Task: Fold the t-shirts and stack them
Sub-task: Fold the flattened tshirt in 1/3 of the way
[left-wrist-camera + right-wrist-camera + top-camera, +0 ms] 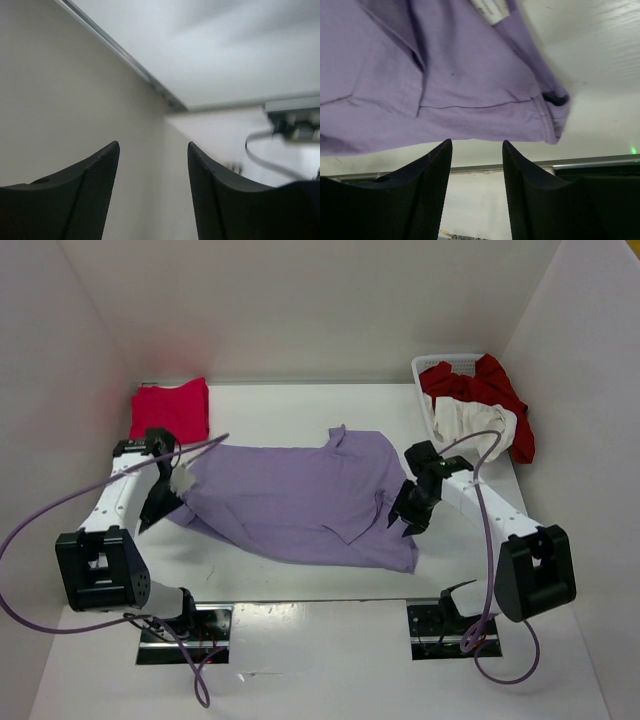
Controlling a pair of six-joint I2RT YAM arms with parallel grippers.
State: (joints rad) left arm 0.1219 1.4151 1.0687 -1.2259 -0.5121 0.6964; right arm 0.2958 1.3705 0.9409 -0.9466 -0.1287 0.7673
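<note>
Purple shirt (pixel 300 505): spread lengthwise left to right between the arms; right gripper (pixel 475 145) beside its hem, left gripper (pixel 154 145) facing away; both parted, empty.

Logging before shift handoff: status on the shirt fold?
Left gripper open, empty. Right gripper open, empty. Lavender shirt spread out, not yet folded. Nothing on it.

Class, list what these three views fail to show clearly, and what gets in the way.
Top view: the basket's inside, covered by the dark red shirt and cream shirt.
Top view: whether the left gripper touches the lavender shirt; the gripper itself hides the spot.
Right wrist view: the lavender shirt, cut off top and left; its label blurred.
Left wrist view: a grey fixture, blurred, cropped by the right edge.
</note>
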